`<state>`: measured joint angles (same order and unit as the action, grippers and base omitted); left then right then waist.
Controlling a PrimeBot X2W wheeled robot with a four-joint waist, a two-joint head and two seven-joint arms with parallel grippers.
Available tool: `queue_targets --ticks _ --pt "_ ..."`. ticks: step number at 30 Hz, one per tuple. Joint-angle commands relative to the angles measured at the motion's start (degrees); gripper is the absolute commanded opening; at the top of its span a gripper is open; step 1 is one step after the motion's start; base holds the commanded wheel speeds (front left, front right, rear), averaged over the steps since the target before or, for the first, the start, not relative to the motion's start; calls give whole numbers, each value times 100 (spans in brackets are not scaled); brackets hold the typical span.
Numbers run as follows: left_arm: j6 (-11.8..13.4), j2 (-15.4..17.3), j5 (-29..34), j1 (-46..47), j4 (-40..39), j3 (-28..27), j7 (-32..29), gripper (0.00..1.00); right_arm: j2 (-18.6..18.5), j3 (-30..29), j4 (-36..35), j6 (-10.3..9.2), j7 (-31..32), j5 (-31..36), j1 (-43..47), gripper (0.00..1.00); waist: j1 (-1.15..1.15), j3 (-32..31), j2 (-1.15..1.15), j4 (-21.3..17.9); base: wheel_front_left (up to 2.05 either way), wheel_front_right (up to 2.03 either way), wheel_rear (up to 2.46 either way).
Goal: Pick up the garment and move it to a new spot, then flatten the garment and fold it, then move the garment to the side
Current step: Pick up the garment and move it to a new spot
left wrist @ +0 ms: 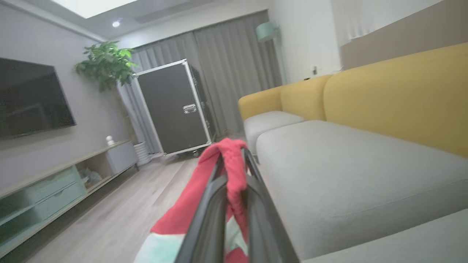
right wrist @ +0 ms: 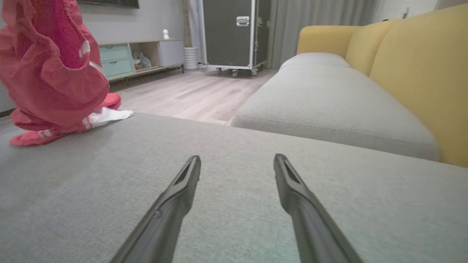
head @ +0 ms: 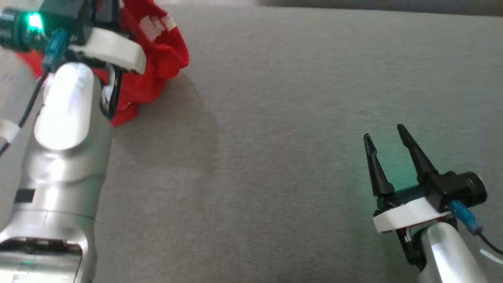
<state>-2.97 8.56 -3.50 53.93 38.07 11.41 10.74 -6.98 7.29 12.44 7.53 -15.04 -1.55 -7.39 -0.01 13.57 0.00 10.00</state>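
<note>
Garment on grey cushion; wooden floor beyond

Red garment w/ white stripes, bunched, hanging, bottom hem on grey cushion, far left

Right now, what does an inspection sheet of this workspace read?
Surface: grey cushion, smooth.
Job's things: red garment, bunched, hanging from the left gripper, lower end on the cushion.
Clutter: nothing seen.
Grippers: left gripper shut on the garment; right gripper open, empty, above the cushion.
Cables: black cable at right wrist, second cable along left forearm.
Surroundings: yellow sofa back, TV, plant, black case, cabinet, wood floor.
</note>
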Motion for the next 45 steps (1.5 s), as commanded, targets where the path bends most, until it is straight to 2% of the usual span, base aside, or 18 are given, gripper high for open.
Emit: queue_targets --ticks 1,7,15,21,26,30,31,32,36,43,45 --pt "-52 243 45 452 -358 -47 -68 0 51 104 -129 -4 4 -54 28 100 1 -593 0 -728 0 0 0" --pt "-313 34 -190 637 -899 261 -406 0 276 58 -84 -4 4 -52 224 100 1 -989 0 -1553 0 0 0" --pt "-397 -319 -907 673 -1185 312 -640 0 390 -6 -91 -4 4 -68 401 100 1 -1129 0 -2384 0 0 0" --pt "-429 -368 -1151 -12 -857 632 -633 0 406 -3 -124 -4 4 -134 350 100 1 -910 0 -2691 0 0 0" --pt "-445 -181 -1232 -876 -205 1002 -79 0 409 110 -151 -4 4 -269 235 100 1 -618 0 -2897 0 0 0" --pt "-364 -76 -1199 -1198 452 1017 286 0 409 140 -132 -4 4 -295 191 100 1 -487 0 -2936 0 0 0" --pt "-298 -81 -1202 -1248 567 977 338 42 409 137 -125 -4 4 -294 191 100 1 -480 0 -2922 0 0 0" --pt "-244 -101 -1214 -1302 644 936 375 100 409 124 -117 -4 4 -293 203 100 1 -482 0 -2893 0 0 0" --pt "-30 -193 -1224 -1647 426 721 421 100 410 25 -66 -4 4 -283 336 100 1 -589 0 -2632 0 0 0" --pt "391 -411 -1096 -3211 -1164 133 424 100 410 -77 22 -4 4 -304 623 100 1 -1049 0 -2001 0 0 0" --pt "516 -498 -1052 -3901 -1794 -54 425 100 410 -140 37 -4 4 -321 738 100 1 -1251 0 -1713 0 0 0"
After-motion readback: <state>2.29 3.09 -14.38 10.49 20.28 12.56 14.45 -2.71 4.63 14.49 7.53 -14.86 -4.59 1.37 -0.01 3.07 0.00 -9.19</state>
